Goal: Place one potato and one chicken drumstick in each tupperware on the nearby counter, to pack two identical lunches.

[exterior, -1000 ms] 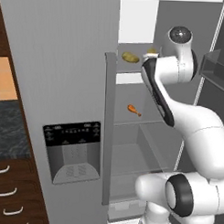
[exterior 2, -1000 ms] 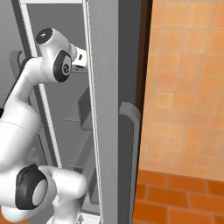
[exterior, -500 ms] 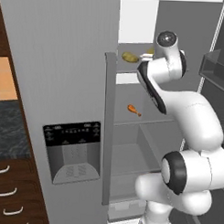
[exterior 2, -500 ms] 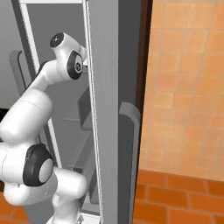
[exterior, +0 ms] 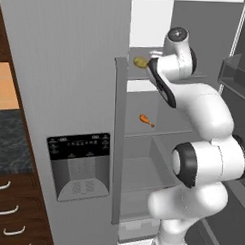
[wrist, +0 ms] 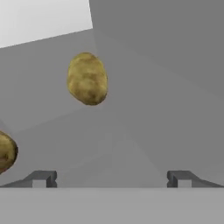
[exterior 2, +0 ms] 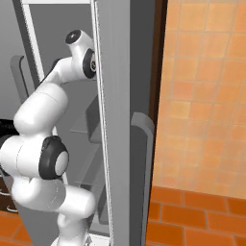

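In the left base view, the tall matt grey refrigerator (exterior: 75, 93) stands with a smooth door carrying a black dispenser panel (exterior: 78, 145) and a long grey bar handle (exterior: 118, 139). Inside, on the upper pale grey shelf (exterior: 196, 74), a lumpy brown-yellow potato (exterior: 140, 61) lies just beside the arm's wrist. One shelf lower, a small orange-brown chicken drumstick (exterior: 146, 120) lies alone, well apart from the potato. At the far left, the black speckled stone counter (exterior: 11, 145) sits above dark wood drawers with pale curved handles (exterior: 4, 210).

In the right base view, the glossy white arm reaches into the refrigerator past the grey door edge (exterior 2: 113, 120); an orange tiled wall (exterior 2: 206, 96) and darker brick-red floor tiles (exterior 2: 192, 221) lie to the right.

In the hand view, the gripper (wrist: 111, 178) has its two dark square-tipped fingers (wrist: 41, 178) spread wide, nothing between them. The oval potato, mottled and rough-skinned, rests ahead on the smooth grey shelf, up and left of centre. A second similar brown potato (wrist: 6, 151) is cut by the left edge.
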Controlling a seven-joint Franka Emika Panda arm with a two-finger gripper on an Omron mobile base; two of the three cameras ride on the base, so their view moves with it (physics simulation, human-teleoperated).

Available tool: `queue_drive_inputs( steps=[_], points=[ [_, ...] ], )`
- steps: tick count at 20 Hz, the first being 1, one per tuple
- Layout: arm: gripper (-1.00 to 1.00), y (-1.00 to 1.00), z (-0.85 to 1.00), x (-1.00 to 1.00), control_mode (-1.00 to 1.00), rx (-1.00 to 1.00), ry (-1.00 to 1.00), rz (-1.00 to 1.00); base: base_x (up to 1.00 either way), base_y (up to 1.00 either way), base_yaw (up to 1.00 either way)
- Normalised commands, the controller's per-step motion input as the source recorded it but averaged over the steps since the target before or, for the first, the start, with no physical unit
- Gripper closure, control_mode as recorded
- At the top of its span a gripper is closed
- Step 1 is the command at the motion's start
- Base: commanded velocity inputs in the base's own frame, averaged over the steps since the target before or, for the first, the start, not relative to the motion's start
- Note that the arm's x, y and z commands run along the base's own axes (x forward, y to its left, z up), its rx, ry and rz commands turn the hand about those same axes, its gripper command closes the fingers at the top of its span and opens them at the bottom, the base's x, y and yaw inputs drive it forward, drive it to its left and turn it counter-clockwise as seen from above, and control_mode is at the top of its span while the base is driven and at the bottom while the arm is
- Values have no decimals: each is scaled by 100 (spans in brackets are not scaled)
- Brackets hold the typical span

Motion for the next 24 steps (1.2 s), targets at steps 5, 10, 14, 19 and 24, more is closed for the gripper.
queue_drive_inputs(
  steps=[5,10,14,19,24],
  points=[
    [-100,-13,-9,54,-100,2,0,0,0,0,0],
    [-100,-11,-13,57,-100,0,-4,0,0,0,0],
    [-100,-11,-1,63,-100,0,-4,0,0,0,0],
    [-100,-13,0,68,-100,0,0,0,0,0,0],
    [-100,-3,-4,61,-100,0,0,0,0,0,0]
  ],
)
